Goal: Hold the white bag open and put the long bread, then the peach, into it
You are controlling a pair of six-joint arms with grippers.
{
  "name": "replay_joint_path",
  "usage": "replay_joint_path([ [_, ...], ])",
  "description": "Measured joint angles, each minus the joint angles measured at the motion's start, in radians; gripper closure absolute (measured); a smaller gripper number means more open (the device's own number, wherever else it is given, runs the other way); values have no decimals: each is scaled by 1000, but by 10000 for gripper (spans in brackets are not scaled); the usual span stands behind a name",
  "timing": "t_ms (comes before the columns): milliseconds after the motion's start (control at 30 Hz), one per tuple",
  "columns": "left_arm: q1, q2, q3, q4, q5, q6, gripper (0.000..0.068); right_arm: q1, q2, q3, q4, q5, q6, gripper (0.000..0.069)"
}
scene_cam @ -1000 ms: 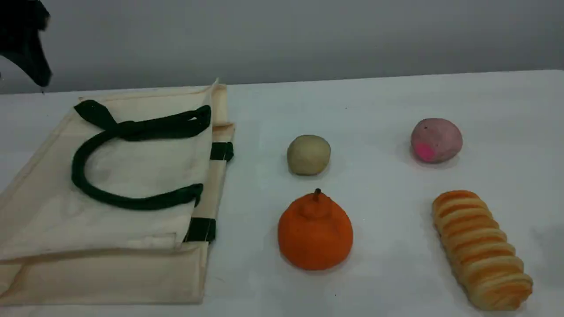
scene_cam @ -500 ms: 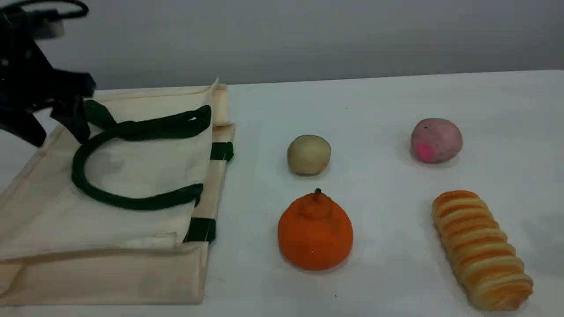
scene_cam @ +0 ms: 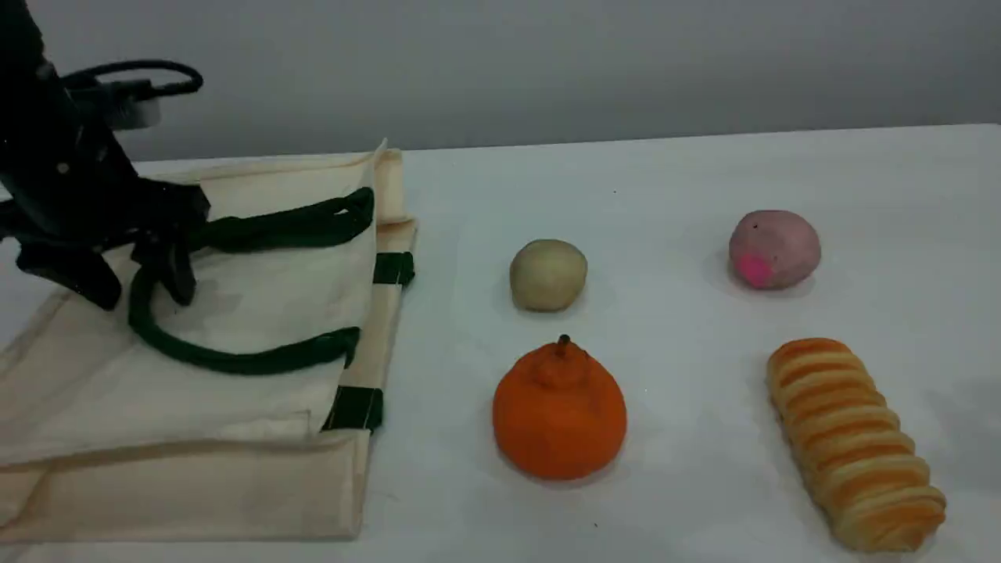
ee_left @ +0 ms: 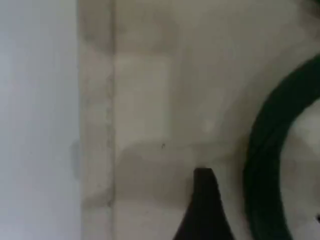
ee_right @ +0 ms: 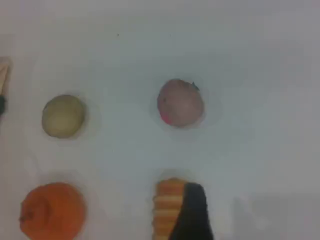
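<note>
Scene view: L gripper (scene_cam: pixel 131 288) wide apart, tips down over white bag (scene_cam: pixel 258 305).

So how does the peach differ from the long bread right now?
The peach is small and round; the long bread is elongated and larger. The peach is dusty pink with a bright spot; the long bread has orange and cream stripes. Both lie on the table, outside the bag.

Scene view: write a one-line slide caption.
Open left pincer over the green handle of the flat white bag; long bread, peach, orange fruit and beige ball lie beside it on the table.
</note>
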State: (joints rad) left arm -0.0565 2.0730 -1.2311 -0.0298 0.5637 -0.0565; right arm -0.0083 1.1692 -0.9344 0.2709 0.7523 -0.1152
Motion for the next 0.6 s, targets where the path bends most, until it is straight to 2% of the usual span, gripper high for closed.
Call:
replay_joint_path([
  [167, 0, 13, 0, 0, 2, 0, 184, 0, 0, 0, -2, 2, 0, 159],
  [267, 0, 13, 0, 0, 4, 0, 226, 0, 0, 0, -3, 3, -1, 159],
  [367, 0, 14, 0, 1, -1, 0, 325, 0, 0, 0, -3, 3, -1, 159],
  [533, 0, 14, 0, 3, -22, 5, 555, 0, 0, 0, -4, 3, -1, 159],
  [567, 0, 14, 0, 3, -22, 17, 587, 0, 0, 0, -5, 3, -1, 159],
  [600, 0, 14, 0, 3, -22, 29, 589, 0, 0, 0, -5, 3, -2, 159],
])
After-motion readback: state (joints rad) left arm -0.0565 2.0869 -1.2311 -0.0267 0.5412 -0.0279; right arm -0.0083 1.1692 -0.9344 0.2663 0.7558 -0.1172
